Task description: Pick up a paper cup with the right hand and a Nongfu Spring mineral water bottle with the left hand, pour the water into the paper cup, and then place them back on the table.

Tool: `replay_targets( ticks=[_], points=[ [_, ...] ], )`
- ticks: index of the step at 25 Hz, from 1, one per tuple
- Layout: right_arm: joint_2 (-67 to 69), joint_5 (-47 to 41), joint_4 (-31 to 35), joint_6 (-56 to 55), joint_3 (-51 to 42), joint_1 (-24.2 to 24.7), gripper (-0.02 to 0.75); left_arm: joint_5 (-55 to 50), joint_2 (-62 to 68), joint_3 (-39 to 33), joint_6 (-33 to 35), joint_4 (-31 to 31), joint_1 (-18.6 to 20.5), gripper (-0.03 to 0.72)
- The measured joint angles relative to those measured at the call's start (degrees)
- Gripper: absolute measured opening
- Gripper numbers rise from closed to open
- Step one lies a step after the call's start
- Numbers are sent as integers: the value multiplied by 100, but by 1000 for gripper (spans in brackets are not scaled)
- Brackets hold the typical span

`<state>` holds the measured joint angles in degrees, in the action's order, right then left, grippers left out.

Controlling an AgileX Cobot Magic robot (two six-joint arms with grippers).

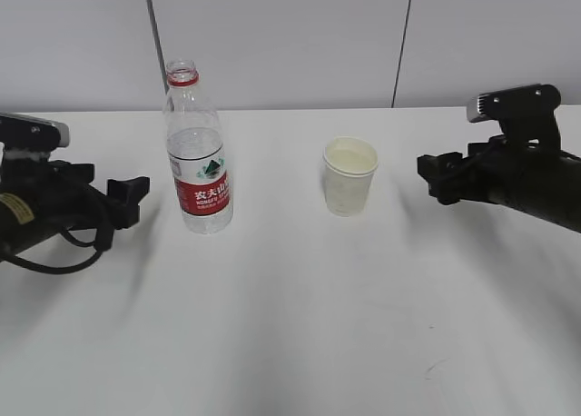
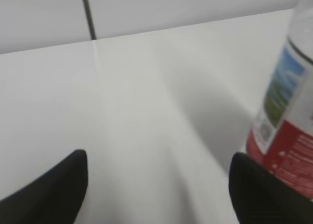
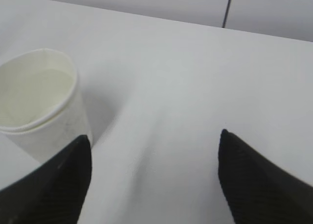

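Bare table [image 1: 290,325] between bottle [image 1: 197,153] and cup [image 1: 349,175], well apart. Left hand [image 1: 136,198] path to bottle unobstructed; right hand [image 1: 434,175] path to cup unobstructed.

You're looking at a clear glossy plastic bottle [image 1: 197,153], a matt paper cup [image 1: 349,176], and a smooth matt white desk [image 1: 290,325].

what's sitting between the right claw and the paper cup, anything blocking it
Nothing visible. In the exterior view only bare table lies between the right claw and the paper cup. The claw is open and apart from the cup. The water bottle stands on the cup's far side, near the left claw.
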<state>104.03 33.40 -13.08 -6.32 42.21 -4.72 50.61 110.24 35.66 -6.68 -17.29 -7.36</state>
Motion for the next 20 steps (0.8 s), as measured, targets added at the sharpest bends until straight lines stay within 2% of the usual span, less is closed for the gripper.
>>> replay_targets(
  ticks=[8, 15, 20],
  points=[
    [0, -224, 253, -51, 399, 488, 596, -751, -249, 238, 0, 219, 456, 544],
    [0, -1411, 289, -61, 1187, 564, 596, -2097, -301, 978, 0, 341, 539, 544],
    [0, -2561, 302, -74, 1764, 571, 595, -3557, -301, 1648, 0, 354, 539, 543]
  ],
)
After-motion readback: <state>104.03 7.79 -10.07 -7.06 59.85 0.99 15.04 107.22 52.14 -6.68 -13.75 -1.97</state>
